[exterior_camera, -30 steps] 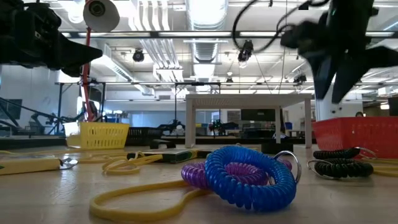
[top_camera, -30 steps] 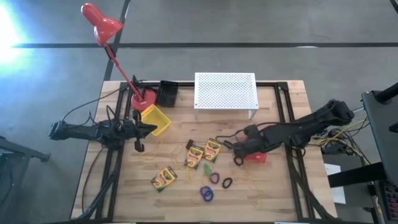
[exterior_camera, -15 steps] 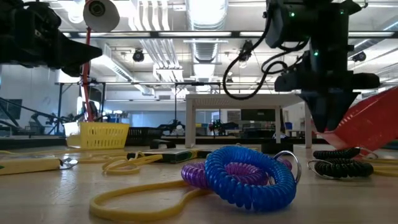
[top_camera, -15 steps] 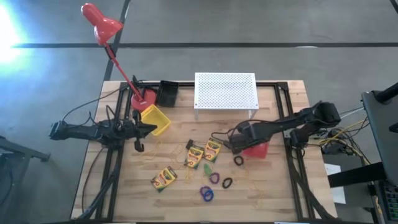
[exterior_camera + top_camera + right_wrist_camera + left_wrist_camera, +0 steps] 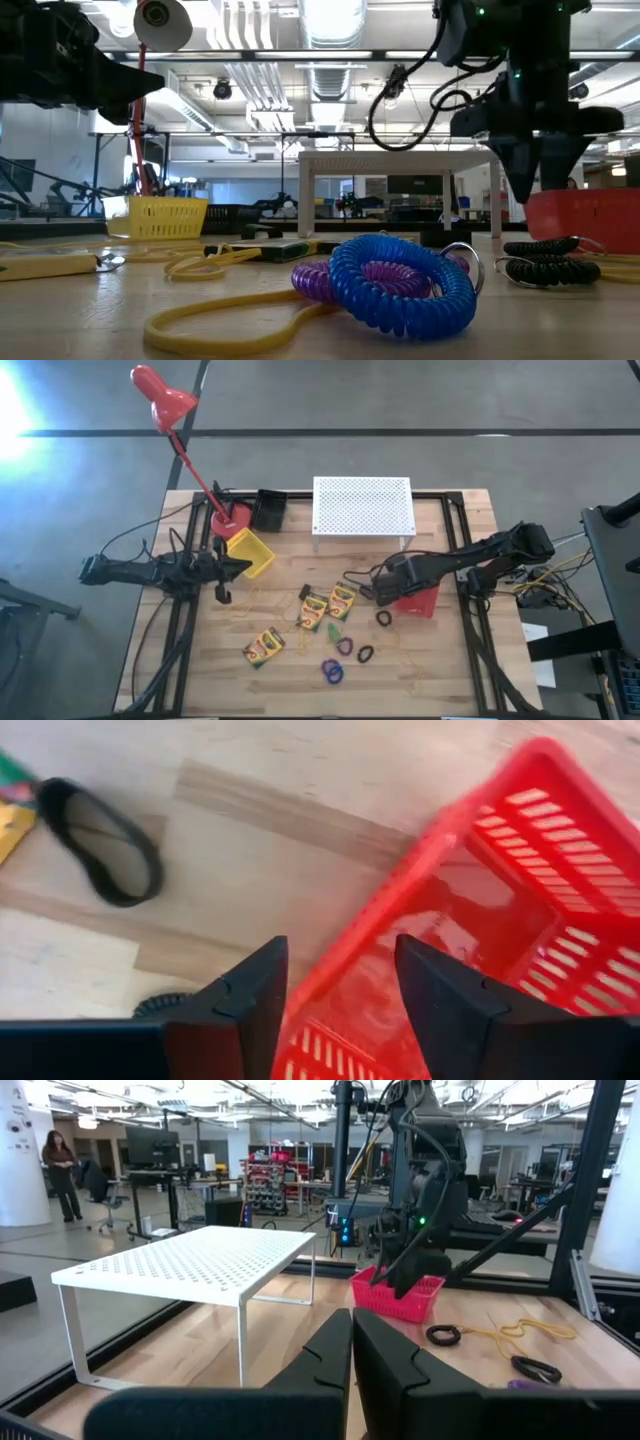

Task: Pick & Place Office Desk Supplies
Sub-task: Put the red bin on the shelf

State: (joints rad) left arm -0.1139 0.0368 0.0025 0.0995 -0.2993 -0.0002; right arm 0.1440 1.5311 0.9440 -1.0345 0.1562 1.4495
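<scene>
From above, the left tool (image 5: 222, 596) sits clenched and empty by the yellow bin (image 5: 249, 552). Crayon boxes (image 5: 341, 601) and rings (image 5: 332, 672) lie mid-worktop (image 5: 440, 670). The right wrist view shows the right tool (image 5: 335, 982) spread apart over the red basket's (image 5: 520, 870) rim.

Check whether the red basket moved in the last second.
Yes. The red basket shifted right in the high view toward the right arm's base, and now sits level.

The red basket (image 5: 520, 910) is cut off at the right wrist view's edge, and the black ring (image 5: 100, 840) beside it looks blurry.
</scene>
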